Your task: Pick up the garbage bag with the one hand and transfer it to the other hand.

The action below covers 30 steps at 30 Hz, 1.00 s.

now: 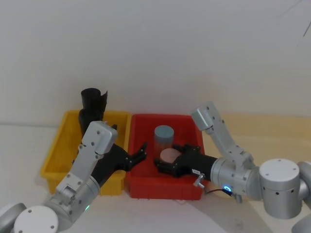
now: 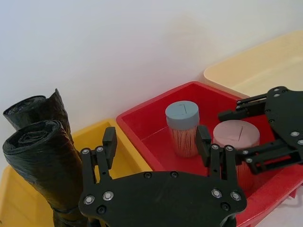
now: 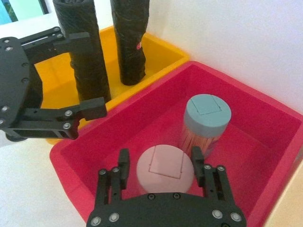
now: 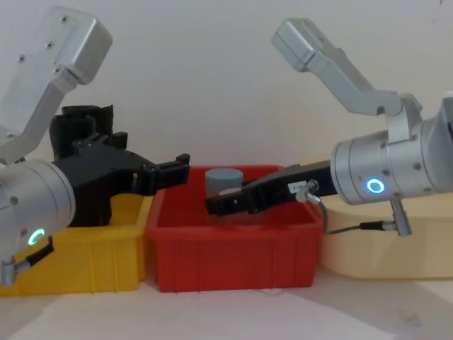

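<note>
The left pincer (image 1: 139, 153), spread, hovers by the upright garbage bag rolls (image 1: 92, 103) in the yellow bin (image 1: 57, 148), pointing away from them, while the right pincer (image 3: 161, 163), also spread, hovers over the red bin (image 1: 165, 188).

A white tabletop (image 1: 22, 155) is seen, bounded at 12 o'clock by a pale wall. Three open containers are set directly on it in a row. A red bin (image 1: 165, 188) is placed in the middle. A yellow bin (image 1: 52, 151) is stood at 9 o'clock of the red one, with the long sides parallel and the rims appearing to touch. A cream tray (image 1: 272, 128) is laid at 3 o'clock of the red bin, close against it; whether the two touch cannot be told. Bare tabletop is left at 9 o'clock of the yellow bin and at 6 o'clock of all three containers.
</note>
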### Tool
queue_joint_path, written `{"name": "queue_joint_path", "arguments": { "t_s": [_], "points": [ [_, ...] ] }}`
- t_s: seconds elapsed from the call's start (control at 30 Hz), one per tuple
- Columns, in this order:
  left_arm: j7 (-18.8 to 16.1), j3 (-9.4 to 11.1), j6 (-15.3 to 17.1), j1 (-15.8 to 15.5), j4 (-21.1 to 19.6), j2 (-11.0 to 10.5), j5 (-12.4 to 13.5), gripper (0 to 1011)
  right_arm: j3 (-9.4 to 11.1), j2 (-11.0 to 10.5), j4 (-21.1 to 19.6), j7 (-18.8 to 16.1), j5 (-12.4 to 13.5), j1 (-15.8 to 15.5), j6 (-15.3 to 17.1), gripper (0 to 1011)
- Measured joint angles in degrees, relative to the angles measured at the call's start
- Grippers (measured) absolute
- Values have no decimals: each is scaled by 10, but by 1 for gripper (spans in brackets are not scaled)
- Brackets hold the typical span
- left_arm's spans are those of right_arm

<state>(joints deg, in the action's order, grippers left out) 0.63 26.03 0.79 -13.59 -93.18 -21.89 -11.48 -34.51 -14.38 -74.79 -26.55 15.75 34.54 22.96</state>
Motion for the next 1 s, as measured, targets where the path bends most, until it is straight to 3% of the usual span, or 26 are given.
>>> {"name": "queue_joint_path", "arguments": {
  "t_s": [0.17,0.57,1.0],
  "points": [
    [0,0,0,0,0,0,0,1000,-1,3,6,0,-1,3,-2,665],
    [0,0,0,0,0,0,0,1000,8,-4,-13,9,-9,-3,-9,660],
    [0,0,0,0,0,0,0,1000,53,-35,-87,49,-24,-13,-21,660]
  ]
}}
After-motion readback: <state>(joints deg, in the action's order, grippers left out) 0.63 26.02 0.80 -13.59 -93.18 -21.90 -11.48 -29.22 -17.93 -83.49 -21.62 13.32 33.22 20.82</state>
